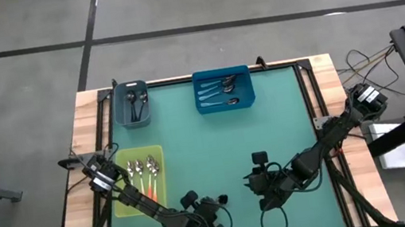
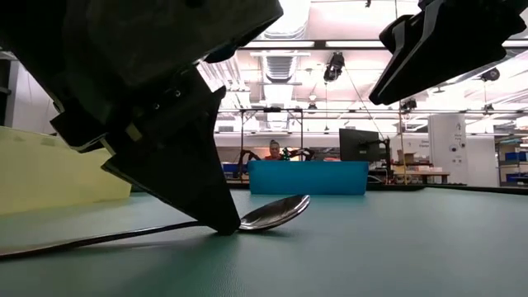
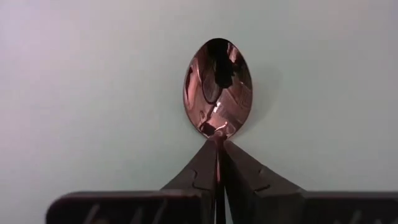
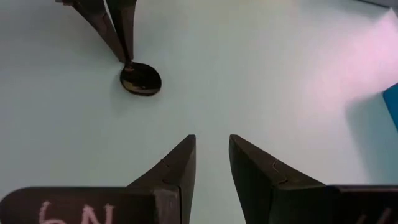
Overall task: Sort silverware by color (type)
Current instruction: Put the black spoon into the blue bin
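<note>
The green tabletop (image 1: 285, 125) carries three bins for sorting. The yellow tray (image 1: 124, 206), at my left near edge, holds a row of orange-handled spoons (image 1: 145, 170). The blue bin (image 1: 220, 72), at the far edge, holds light-handled spoons (image 1: 219, 91). The grey bin (image 1: 120, 110), beside it at the far left, holds dark metal spoons (image 1: 135, 106). Sorting therefore appears nearly complete.

My left pincer (image 3: 219, 146) is lowered at the near centre of the tabletop, its two fingers closed on the neck of one remaining spoon (image 3: 217, 87), just behind the shiny bowl. In the low view the spoon's bowl (image 2: 274, 213) rests on the tabletop and its handle trails flat behind. The handle colour cannot be read here; it looks dark, which would point to the grey bin.

My right pincer (image 4: 211, 152) hangs well above the tabletop a little to the right, fingers slightly parted and holding nothing.

Remaining work, as I judge it: lift this last loose spoon and drop it into its matching bin.
</note>
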You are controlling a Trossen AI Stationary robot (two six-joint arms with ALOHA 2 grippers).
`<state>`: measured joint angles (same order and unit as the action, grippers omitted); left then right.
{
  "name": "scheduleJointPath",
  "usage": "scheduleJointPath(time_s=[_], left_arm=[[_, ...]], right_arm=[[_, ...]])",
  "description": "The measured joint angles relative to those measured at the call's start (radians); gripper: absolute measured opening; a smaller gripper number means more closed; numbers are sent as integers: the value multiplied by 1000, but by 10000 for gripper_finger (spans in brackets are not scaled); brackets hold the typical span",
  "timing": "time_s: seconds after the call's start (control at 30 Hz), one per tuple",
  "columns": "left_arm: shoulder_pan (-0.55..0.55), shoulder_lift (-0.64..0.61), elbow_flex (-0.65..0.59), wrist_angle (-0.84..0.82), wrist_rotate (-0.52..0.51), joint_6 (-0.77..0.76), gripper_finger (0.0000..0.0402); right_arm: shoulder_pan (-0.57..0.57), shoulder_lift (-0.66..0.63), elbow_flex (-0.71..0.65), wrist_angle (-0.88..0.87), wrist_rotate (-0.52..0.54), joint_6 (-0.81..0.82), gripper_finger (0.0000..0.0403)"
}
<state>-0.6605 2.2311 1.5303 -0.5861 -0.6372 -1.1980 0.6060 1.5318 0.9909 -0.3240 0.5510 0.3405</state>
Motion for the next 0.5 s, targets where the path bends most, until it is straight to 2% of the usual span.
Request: scheduleJointPath(time_s=[0.3,0.5], left_arm=[[2,-22,-6,-26,-40,33,1],[1,-78,-5,-106,-56,34,1]], right_arm=[[0,0,0,4,0,0,89],[2,0,0,0,-2,0,89]])
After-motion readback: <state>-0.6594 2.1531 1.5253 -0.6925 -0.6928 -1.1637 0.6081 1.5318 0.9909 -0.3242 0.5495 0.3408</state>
